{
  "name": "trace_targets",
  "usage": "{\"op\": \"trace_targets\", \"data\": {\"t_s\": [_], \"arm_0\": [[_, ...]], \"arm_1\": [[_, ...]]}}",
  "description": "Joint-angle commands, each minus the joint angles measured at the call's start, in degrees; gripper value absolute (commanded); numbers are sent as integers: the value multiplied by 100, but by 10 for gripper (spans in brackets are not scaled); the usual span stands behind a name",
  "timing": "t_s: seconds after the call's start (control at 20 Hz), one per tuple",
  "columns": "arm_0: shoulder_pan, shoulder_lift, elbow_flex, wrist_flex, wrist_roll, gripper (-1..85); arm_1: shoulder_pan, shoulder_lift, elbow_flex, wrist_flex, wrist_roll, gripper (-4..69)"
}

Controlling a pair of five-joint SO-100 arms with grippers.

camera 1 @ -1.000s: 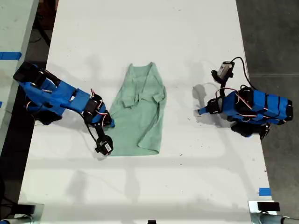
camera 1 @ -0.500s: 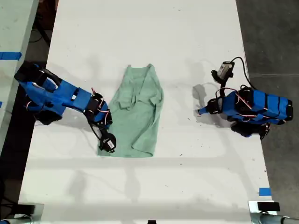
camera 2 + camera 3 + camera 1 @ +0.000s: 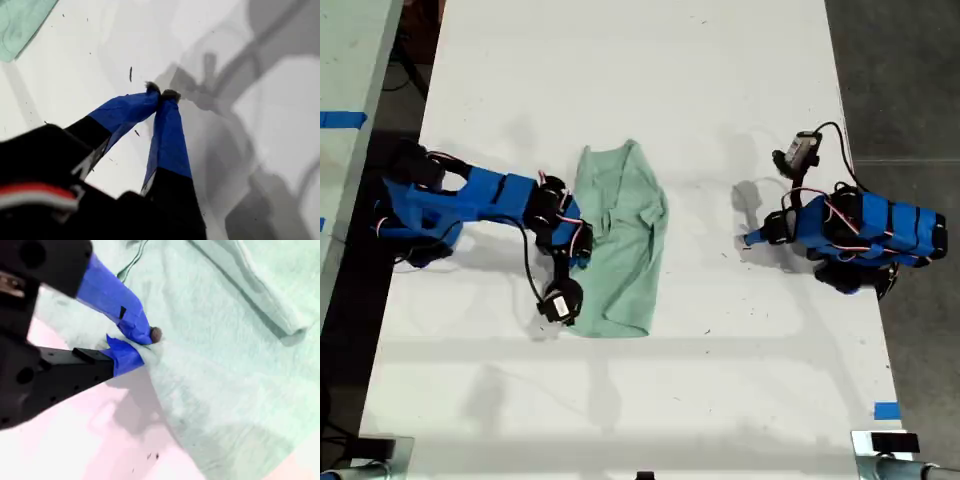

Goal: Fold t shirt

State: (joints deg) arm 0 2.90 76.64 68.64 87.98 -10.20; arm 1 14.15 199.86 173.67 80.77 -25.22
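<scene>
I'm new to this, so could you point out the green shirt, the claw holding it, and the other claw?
t shirt (image 3: 625, 240), exterior view: middle of the cloth.
my second gripper (image 3: 134, 344), second wrist view: jaws pinching the shirt's edge.
my first gripper (image 3: 161, 94), first wrist view: closed tips.

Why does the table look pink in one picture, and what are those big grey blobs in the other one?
In the second wrist view the white table takes a pinkish cast, probably a camera colour tint, and the pale mint-green fabric t shirt looks washed out and soft. In the first wrist view the grey blobs are shadows, likely of the arm, falling past my first gripper. The exterior view is evenly lit, with only faint shadows.
</scene>
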Motion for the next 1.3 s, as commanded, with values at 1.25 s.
{"op": "trace_targets", "data": {"t_s": [1.25], "arm_0": [[-554,-571,-1239,-9,1011,199]], "arm_1": [[-9,70,211,9,-141,19]]}}
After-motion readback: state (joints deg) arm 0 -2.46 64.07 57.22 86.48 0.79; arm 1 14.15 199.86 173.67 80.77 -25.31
